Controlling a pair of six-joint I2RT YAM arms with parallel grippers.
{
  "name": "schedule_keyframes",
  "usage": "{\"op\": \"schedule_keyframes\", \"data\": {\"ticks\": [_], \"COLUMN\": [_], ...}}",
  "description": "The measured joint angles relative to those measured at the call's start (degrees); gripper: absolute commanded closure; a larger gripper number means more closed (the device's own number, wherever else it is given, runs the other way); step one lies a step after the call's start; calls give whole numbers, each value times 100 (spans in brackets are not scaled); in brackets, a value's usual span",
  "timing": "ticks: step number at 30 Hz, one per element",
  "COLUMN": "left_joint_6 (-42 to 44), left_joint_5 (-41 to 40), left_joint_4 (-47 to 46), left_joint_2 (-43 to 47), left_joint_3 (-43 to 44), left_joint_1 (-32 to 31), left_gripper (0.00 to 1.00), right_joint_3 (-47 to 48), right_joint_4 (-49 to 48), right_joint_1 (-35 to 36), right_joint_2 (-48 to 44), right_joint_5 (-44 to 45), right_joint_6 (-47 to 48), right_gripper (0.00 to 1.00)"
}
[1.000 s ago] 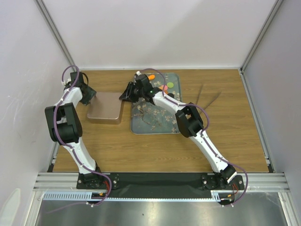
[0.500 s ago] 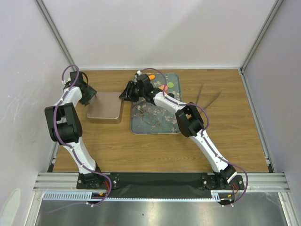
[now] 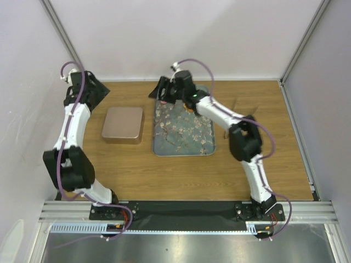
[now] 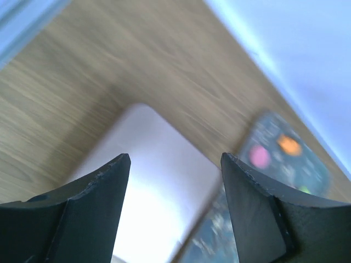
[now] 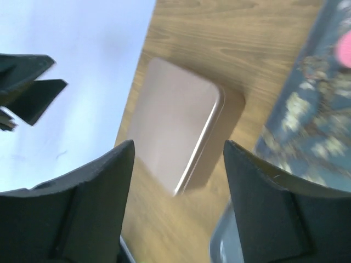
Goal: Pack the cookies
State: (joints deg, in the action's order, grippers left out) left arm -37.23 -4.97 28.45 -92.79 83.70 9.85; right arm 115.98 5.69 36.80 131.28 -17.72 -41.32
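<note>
While your left gripper (image 4: 175,161) and right gripper (image 5: 178,145) hang spread and empty near the rose-gold metal tin (image 3: 122,124), the small round cookies (image 4: 259,156) lie at the far end of the floral-patterned tray (image 3: 181,137). Nothing looks packed, so your next move is likely opening the tin.

A flat, rose-gold, metallic-looking box with rounded corners (image 3: 123,124) lies on the brown wood-grain table (image 3: 181,170), towards its far left. Just to its right, a narrow strip of wood between them, sits a large rectangular grey-blue tray printed with pale blossoms (image 3: 182,131). Plain white walls (image 3: 181,38) close in the table on three sides. A silver aluminium rail (image 3: 186,209) runs along the near edge.
</note>
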Motion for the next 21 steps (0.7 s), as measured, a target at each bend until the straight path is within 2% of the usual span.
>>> {"op": "schedule_keyframes", "data": {"ticks": [8,11,12,14,18,21], "left_joint_6": [13,173,284,540,1034,1327], "left_joint_5": [175,114,98,42,-83,-125], "left_joint_4": [-433,-374,-345,-321,-160,42], "left_joint_2": [1934,2583,2776,3139,3729,4129], "left_joint_3": [-1178,-1464,-1478,-1478,-1541,-1788], "left_joint_1": [-1703,-2223,-2409,-2833,-3501,-3665], "left_gripper": [25,23,24,24,23,23], "right_joint_3": [-2778,-3661,-3928,-4347,-5077,-5368], "right_joint_4": [-361,-341,-269,-155,223,555], "right_joint_1": [-531,-828,-903,-960,-953,-951], "right_joint_2": [-3366,-4496,-4852,-5445,-6596,-7230], "right_joint_5": [575,835,938,1152,1646,2052], "right_joint_6": [610,837,918,1067,1375,1515], "right_gripper": [20,13,7,1,0,0]}}
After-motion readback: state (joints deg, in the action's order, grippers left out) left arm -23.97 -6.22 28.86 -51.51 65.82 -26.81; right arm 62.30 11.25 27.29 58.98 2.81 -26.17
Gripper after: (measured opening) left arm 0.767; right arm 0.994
